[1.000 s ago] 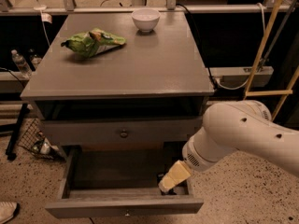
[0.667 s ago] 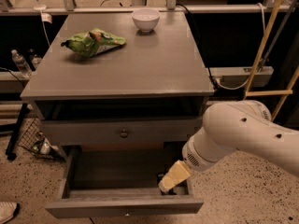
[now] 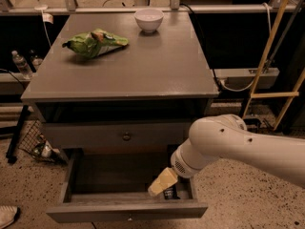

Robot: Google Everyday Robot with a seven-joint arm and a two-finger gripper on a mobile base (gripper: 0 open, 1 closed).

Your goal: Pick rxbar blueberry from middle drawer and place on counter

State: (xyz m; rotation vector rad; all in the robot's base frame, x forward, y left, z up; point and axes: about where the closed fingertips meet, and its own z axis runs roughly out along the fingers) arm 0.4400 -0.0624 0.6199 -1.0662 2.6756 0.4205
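The middle drawer [image 3: 76, 180] is pulled open at the bottom of the cabinet. My gripper [image 3: 163, 182] reaches down into its right front corner on the white arm. A small dark wrapper with white print, the rxbar blueberry [image 3: 170, 192], lies on the drawer floor right under the gripper; most of it is hidden. I cannot tell whether the gripper touches it. The grey counter [image 3: 143, 66] is the cabinet's top board, above and behind the gripper.
A green snack bag [image 3: 94, 42] lies at the counter's back left and a white bowl [image 3: 148, 19] at the back. A closed drawer front with a round knob [image 3: 126, 136] sits above the open drawer. A yellow ladder [image 3: 271, 56] stands at the right.
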